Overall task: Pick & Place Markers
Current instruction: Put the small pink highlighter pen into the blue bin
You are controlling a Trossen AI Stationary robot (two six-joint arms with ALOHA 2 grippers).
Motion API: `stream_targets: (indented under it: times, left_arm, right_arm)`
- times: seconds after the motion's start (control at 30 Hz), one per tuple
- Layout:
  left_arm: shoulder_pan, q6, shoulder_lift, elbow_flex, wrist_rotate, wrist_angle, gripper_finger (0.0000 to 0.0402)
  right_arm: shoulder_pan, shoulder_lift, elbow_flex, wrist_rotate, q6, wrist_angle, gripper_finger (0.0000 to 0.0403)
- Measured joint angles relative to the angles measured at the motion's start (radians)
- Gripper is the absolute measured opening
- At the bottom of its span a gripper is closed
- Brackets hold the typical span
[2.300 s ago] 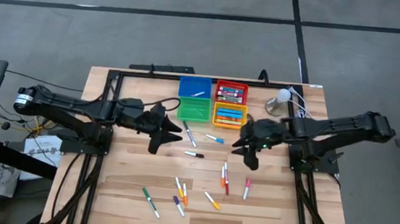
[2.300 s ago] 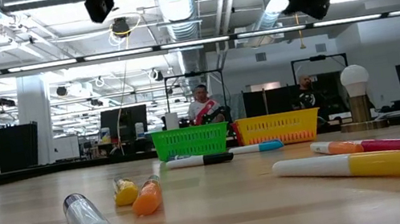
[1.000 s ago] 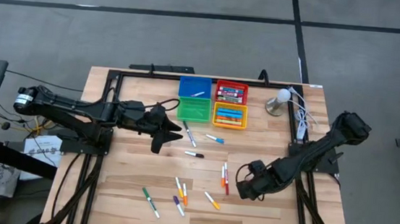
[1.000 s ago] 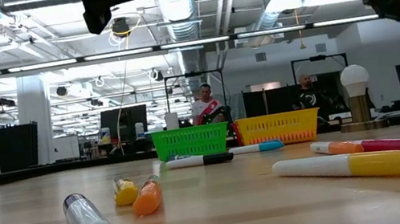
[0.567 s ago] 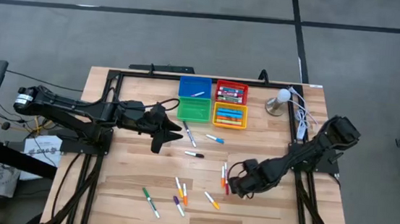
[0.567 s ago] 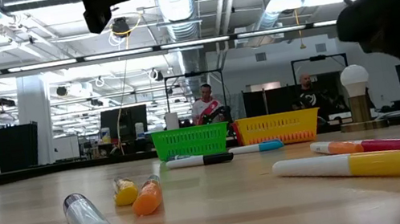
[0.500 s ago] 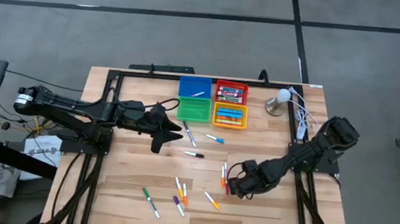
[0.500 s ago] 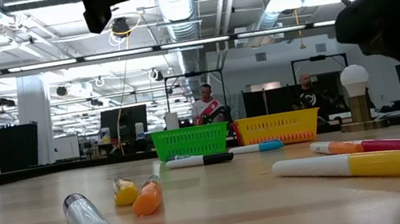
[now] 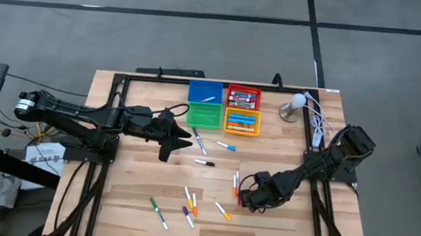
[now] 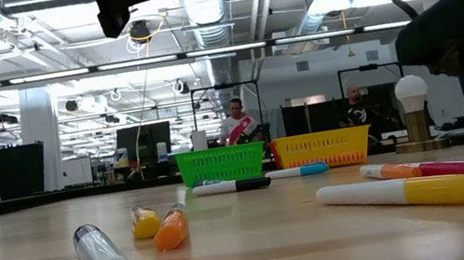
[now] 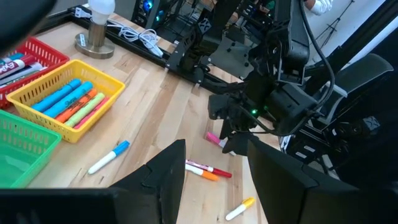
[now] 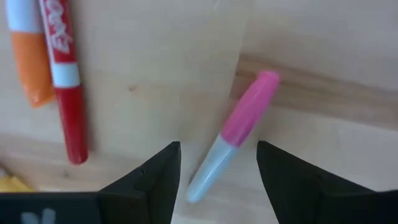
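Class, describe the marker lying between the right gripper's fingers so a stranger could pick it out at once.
Start at the right gripper, low over the wooden table. Between its open fingers lies the pink-capped marker, pale blue at its other end. The red marker and orange marker beside it lack pink.

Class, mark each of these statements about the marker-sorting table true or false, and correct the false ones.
1. The right gripper hangs with open jaws over a pink-capped marker. True.
2. The yellow bin holds markers. True.
3. The green bin is packed full of markers. False: no markers show in it.
4. The left gripper grips a black-capped marker. False: that marker lies on the table, apart from the gripper.
5. A lamp with a round white bulb stands beside the red bin. True.
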Motion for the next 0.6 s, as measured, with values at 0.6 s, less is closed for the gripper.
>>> stream_targets:
  times: [0.6]
  left_arm:
    - [0.000,0.000,0.000,0.000,0.000,0.000,0.0172]
  right_arm:
    - [0.049,0.003,0.000,0.037,0.077,0.025,0.0148]
